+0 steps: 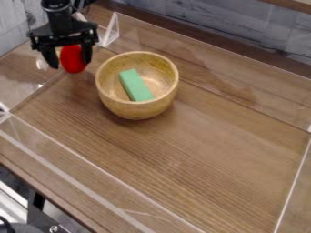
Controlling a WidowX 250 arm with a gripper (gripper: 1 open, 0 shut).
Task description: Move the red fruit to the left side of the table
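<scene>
Red fruit [75, 59] is sitting way over at the left end of the tabletop [206, 155], up near the back corner where the clear acrylic walls [36, 136] meet. It's right between the black fingers of the gripper [67, 55], which comes straight down over it. The jaws are closed on the fruit, with a finger on each side of it, gripping it. Can't really tell from this angle if the fruit is touching the wood or just barely above it.

Just to the right of the fruit there's a wooden bowl [137, 103], near it but not touching. Inside the bowl lies a green block [134, 86], kind of diagonal across the bottom. Everything else on the brown wood-grain surface toward the front and right is just bare wood.
</scene>
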